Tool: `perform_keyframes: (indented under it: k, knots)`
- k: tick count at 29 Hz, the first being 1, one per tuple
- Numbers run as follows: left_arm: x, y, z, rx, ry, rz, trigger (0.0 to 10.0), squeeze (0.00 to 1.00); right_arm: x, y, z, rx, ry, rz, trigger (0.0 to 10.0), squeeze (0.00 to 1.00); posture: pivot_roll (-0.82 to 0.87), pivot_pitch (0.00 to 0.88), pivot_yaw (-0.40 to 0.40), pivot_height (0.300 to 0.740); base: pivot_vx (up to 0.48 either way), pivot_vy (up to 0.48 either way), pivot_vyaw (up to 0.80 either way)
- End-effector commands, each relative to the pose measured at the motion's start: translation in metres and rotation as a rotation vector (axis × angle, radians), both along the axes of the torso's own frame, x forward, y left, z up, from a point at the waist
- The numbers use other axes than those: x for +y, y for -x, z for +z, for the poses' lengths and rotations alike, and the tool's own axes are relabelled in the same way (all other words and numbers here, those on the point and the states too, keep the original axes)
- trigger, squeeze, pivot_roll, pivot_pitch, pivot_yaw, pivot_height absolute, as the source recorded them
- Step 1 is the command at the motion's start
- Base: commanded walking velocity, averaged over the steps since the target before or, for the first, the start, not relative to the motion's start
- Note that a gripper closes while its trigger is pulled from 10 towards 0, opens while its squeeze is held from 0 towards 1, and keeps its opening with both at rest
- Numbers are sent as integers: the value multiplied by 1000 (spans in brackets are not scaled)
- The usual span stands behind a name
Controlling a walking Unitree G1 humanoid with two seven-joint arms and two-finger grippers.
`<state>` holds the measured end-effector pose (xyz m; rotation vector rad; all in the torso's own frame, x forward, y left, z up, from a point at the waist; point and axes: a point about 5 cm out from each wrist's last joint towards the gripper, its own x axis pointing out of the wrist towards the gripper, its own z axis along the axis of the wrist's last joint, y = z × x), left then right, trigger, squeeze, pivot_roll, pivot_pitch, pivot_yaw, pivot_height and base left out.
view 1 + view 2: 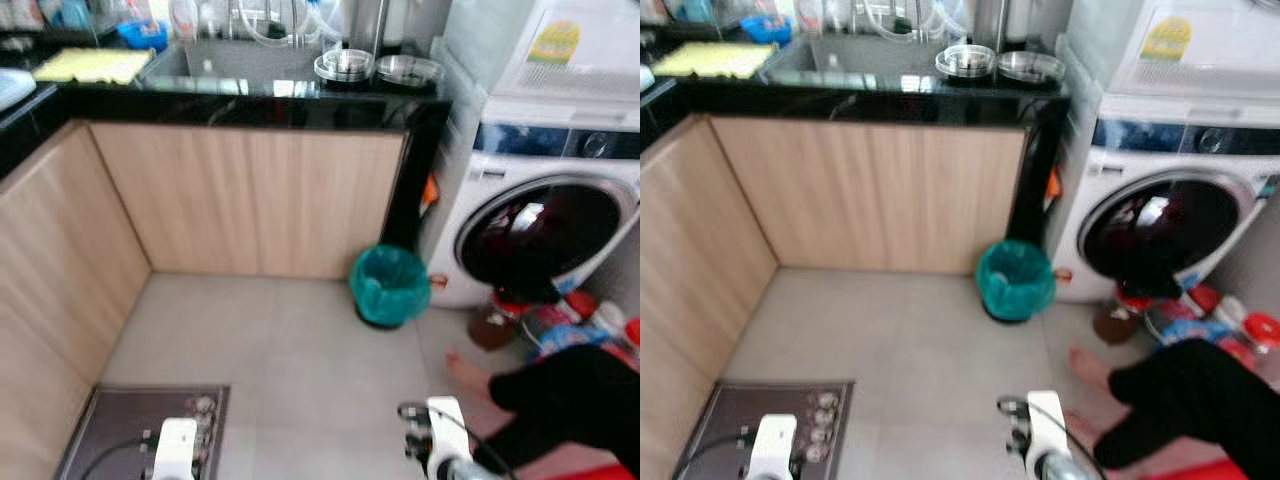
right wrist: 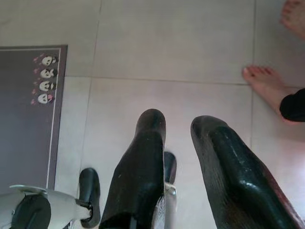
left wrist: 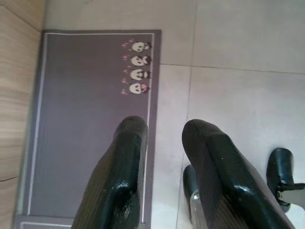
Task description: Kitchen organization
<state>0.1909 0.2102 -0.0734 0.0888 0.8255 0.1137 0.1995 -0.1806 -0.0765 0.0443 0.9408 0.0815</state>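
On the black worktop (image 1: 250, 88), at its right end beside the sink (image 1: 215, 60), stand two shallow steel bowls (image 1: 345, 64); what they hold cannot be made out. A yellow cloth (image 1: 92, 65) lies toward the worktop's left corner, with a blue bowl (image 1: 142, 35) behind it. All of these lie well apart from both grippers, which hang low over the tiled floor (image 1: 300, 370).

The left gripper (image 3: 164, 143) hovers above the right edge of a grey floor mat (image 3: 86, 119), its fingers apart and holding nothing. The right gripper (image 2: 178, 138) hangs over bare tile with its fingers likewise spread and empty.

On the floor below the worktop's right end stands a small bin lined with a green bag (image 1: 389, 285); its contents are not visible. To its right is a white washing machine (image 1: 545, 215) with jars and bottles (image 1: 600, 320) on the floor before it. A person in black (image 1: 570, 400) crouches there, one bare foot (image 2: 267, 88) near the right gripper.
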Motion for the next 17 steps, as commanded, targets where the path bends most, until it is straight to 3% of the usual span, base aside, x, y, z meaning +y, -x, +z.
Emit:
perform_keyframes:
  k: [1,17]
  knots:
    - [-1,1,-1,16,11,6,10000,0,-1,-4,3,-15,1,-5,10000,0,34,0,-7,740,356,0,0]
    - [-9,-3,-1,23,23,-18,10000,0,-1,-7,4,-8,18,17,10000,0,18,0,-9,740,350,0,0]
